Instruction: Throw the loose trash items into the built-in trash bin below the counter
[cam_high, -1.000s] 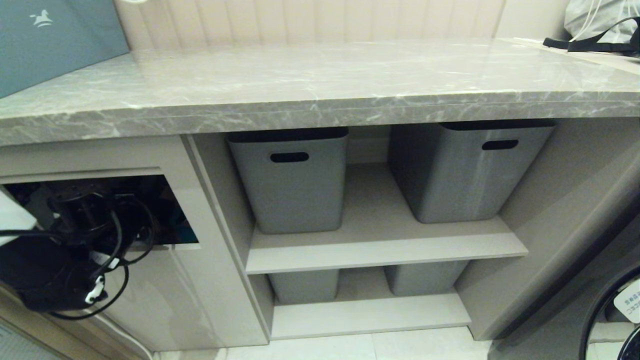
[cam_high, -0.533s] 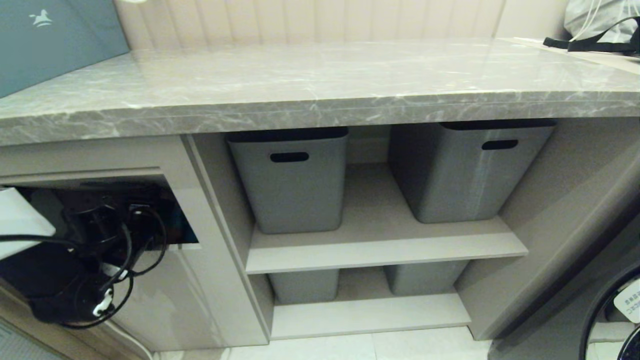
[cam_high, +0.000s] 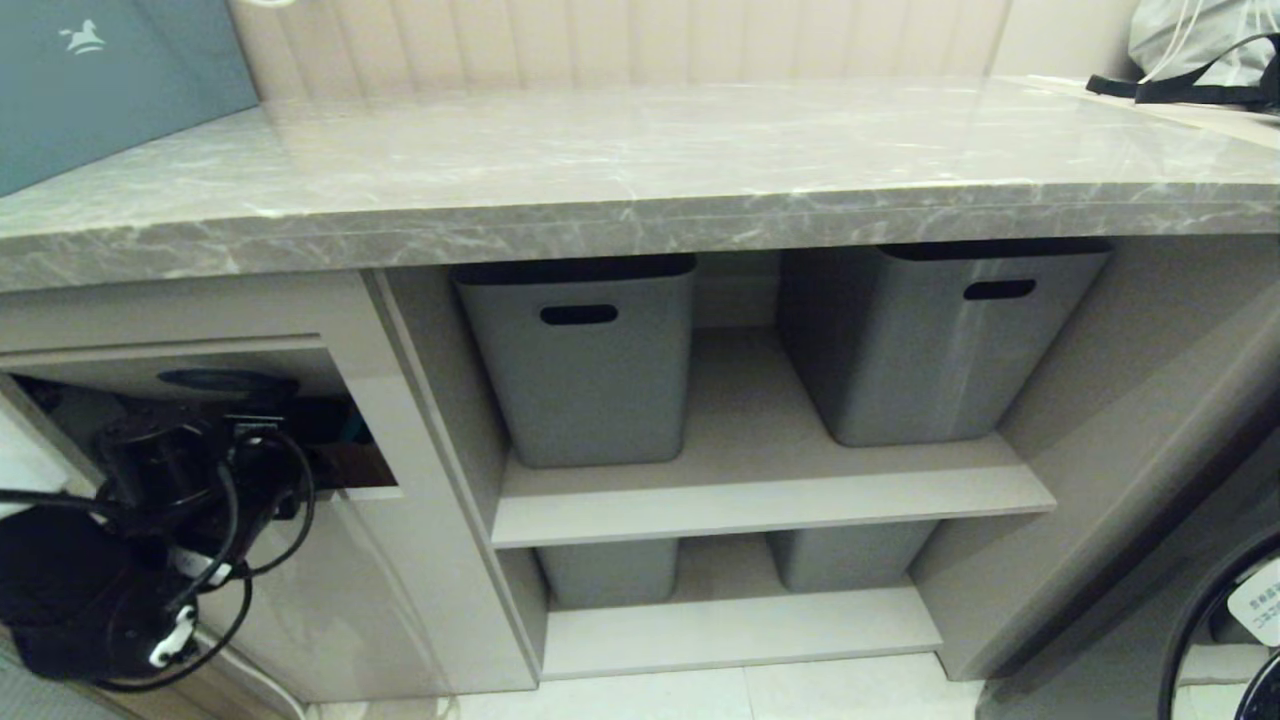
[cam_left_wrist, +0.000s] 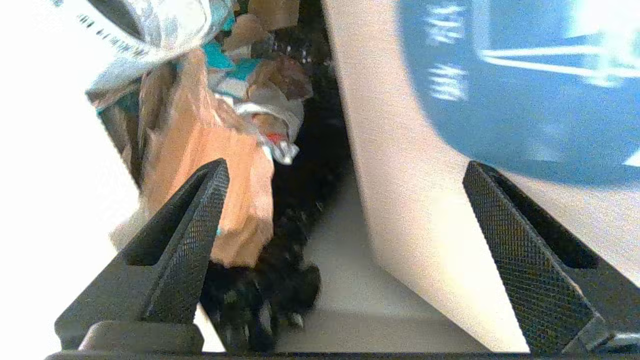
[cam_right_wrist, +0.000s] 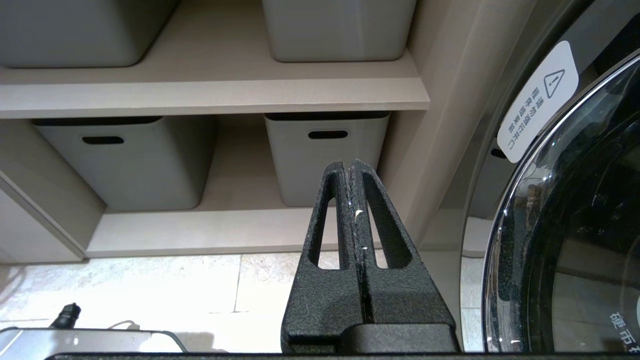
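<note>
Flap (cam_high: 225, 372) still open, L tool (cam_left_wrist: 345, 170) open, wrappers (cam_left_wrist: 220, 165) inside

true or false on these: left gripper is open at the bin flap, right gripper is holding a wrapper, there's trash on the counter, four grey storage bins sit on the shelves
1. The left gripper is open at the built-in trash bin. True.
2. The right gripper holds a wrapper. False: it is shut on nothing.
3. Trash lies on the counter. False: no wrapper shows on it; crumpled wrappers lie inside the bin.
4. Four grey storage bins sit on the shelves. True: two above, two below.
</note>
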